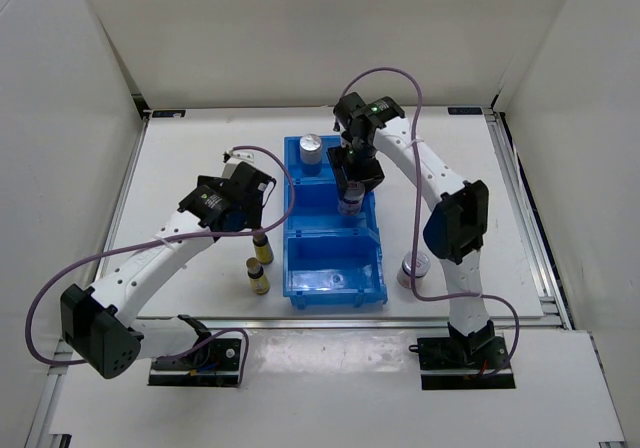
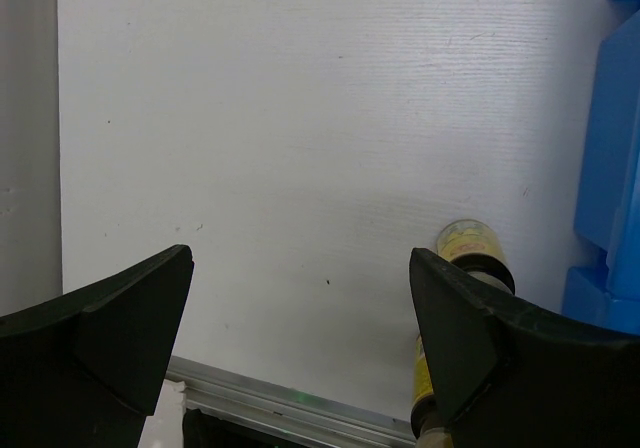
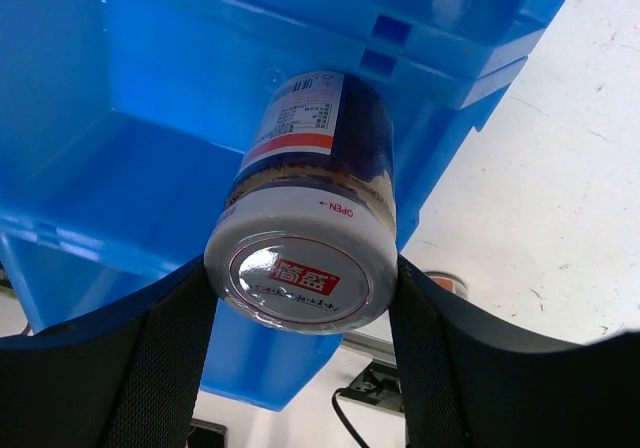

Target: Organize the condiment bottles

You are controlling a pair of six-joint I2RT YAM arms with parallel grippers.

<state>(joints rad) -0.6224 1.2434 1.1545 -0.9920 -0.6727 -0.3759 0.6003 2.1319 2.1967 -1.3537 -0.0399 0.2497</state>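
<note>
**Placing a jar in the bin.** The right fingers clamp a squat jar by its sides just under the lid. They hold it over the middle compartment of the blue bin, close to the bin's right wall. Whether its base touches the bin floor cannot be told.

To finish the step well, the jar should probably go down upright and clear of the divider ribs. It should be let go only once its base is seated, with the fingers then lifting straight up.

The left fingers are spread wide and hold nothing. They hover left of the bin, above two slim bottles standing on the tabletop.

A silver-capped bottle stands in the bin's far compartment. Another capped bottle stands just right of the bin.

*Materials:*
- **Jar:** dark, glossy and round, with a smooth pale lid bearing a red mark and a paper label with a red band.
- **Bin:** rigid moulded plastic with ribbed walls.
- **Slim bottles:** yellow-brown cylinders with tan caps.
- **Tabletop:** matte white.
</note>
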